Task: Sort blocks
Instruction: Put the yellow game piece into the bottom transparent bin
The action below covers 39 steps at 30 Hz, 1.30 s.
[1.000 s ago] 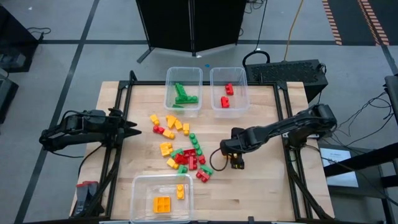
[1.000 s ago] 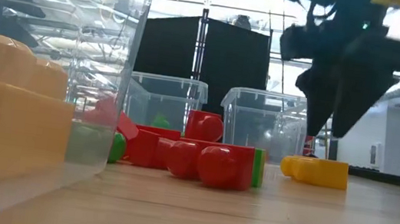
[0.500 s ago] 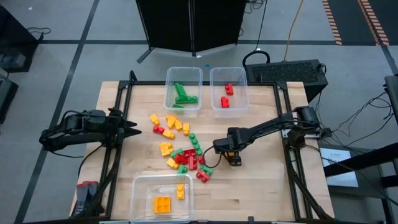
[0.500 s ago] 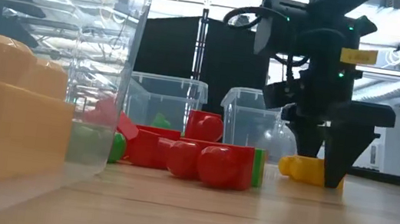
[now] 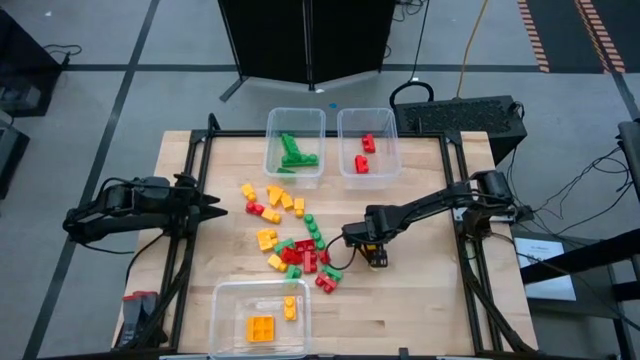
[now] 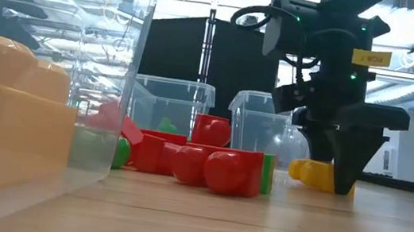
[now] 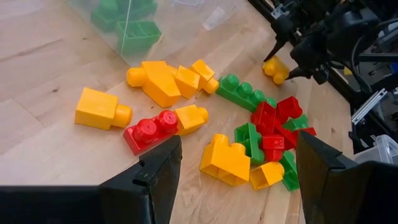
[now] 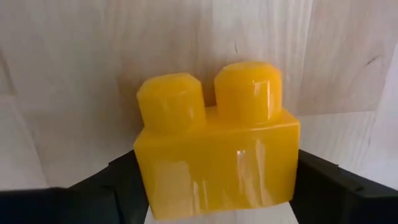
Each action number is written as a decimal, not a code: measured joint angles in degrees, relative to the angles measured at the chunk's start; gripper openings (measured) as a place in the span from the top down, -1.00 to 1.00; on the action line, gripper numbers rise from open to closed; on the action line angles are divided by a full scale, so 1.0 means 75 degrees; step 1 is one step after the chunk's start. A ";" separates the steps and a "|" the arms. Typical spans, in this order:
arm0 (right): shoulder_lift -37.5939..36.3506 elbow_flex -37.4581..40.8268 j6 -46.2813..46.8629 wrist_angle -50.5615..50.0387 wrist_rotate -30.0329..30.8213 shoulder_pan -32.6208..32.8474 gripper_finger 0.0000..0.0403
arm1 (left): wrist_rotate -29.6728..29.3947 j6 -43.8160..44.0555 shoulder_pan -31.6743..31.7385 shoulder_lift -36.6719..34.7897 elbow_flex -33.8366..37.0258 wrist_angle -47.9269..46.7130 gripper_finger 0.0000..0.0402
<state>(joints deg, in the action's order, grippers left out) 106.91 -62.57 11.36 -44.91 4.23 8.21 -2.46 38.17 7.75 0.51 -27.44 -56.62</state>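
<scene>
Loose red, green and yellow-orange blocks (image 5: pixel 298 245) lie in a pile mid-table, also seen in the left wrist view (image 7: pixel 249 124). One two-stud yellow block (image 5: pixel 380 257) (image 6: pixel 310 174) lies on its side on the wood, right of the pile. My right gripper (image 5: pixel 375 250) (image 6: pixel 338 181) is down at the table, shut on it. My left gripper (image 5: pixel 215 210) (image 7: pixel 239 186) hovers open at the table's left side, pointing at the pile. My right gripper pinches the yellow block (image 8: pixel 217 143) between its two fingers, one dark finger (image 8: pixel 118 183) on each end face below the studs. It comes from above, pointing down. The block's lower side rests on the table.
Two clear tubs stand at the far edge, one with green blocks (image 5: pixel 295 140) and one with red blocks (image 5: pixel 367 140). A third tub (image 5: pixel 260 318) at the near edge holds yellow-orange blocks. Bare wood lies right of and near the right gripper.
My right gripper has come down from above onto the yellow block and shifted slightly toward the pile, its arm stretching out lower. In the last half second it has stayed almost still. The block has not moved.
</scene>
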 joint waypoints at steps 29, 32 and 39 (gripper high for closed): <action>0.0017 -0.5190 0.0319 0.1894 0.0895 0.0578 -0.40 | 0.0000 0.0047 0.0000 0.0000 0.0000 0.0000 -0.05; 0.0025 -0.5217 0.0036 0.3144 0.0880 0.0806 -0.40 | 0.0000 0.0050 -0.0003 0.0000 0.0000 0.0001 -0.05; 0.0534 -0.5217 -0.0489 0.4501 0.0408 0.1350 -0.40 | 0.0003 0.0047 -0.0003 0.0000 0.0000 0.0001 -0.05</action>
<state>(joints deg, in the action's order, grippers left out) 110.92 -101.69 7.69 -11.15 7.29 18.33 -2.44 38.53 7.73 0.51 -27.44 -56.61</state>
